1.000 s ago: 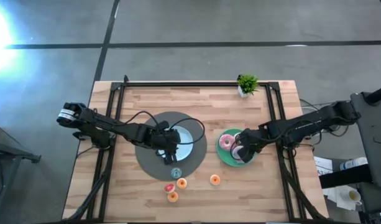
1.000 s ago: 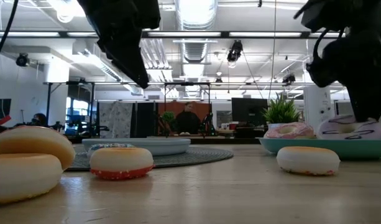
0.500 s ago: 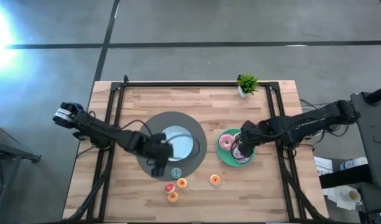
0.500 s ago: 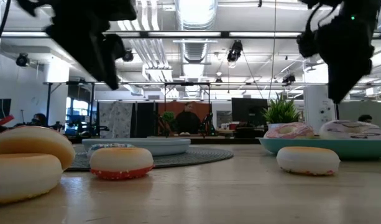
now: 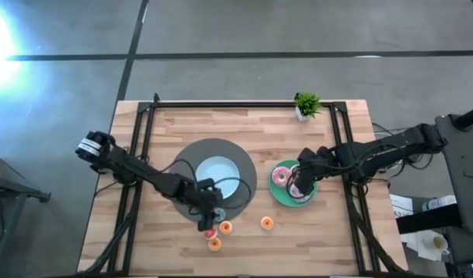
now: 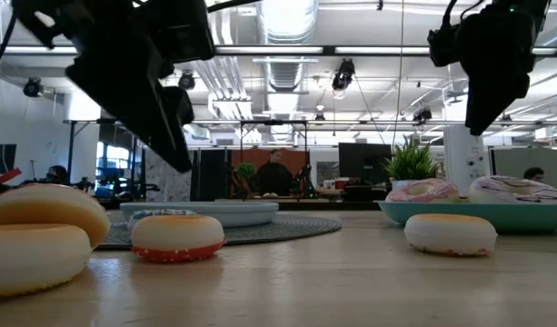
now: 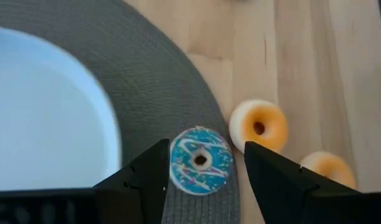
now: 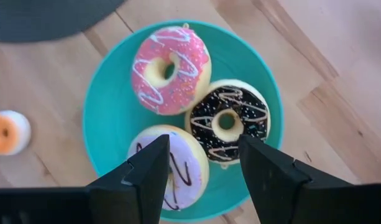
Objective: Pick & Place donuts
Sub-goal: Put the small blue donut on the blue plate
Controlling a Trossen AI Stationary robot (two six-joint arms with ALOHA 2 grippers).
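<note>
While the left tool (image 7: 202,177) hangs open and empty | blue mini donut (image 7: 201,160) lies between its fingers on the grey mat (image 7: 146,93) | orange mini donut (image 7: 259,125) just beyond on the tabletop (image 7: 302,62) | right tool (image 8: 196,171) open, empty, above three donuts on the green plate (image 8: 109,124).

large donuts (image 8: 170,68): 3, all on green plate (image 8: 103,124)
mini donuts (image 5: 266,223): 5 seen – 3 orange, 1 red-pink, 1 blue
plates: 2 – green, light-blue (image 5: 219,176)
mats (image 5: 191,154): 1 grey
potted plants (image 5: 305,104): 1
</note>
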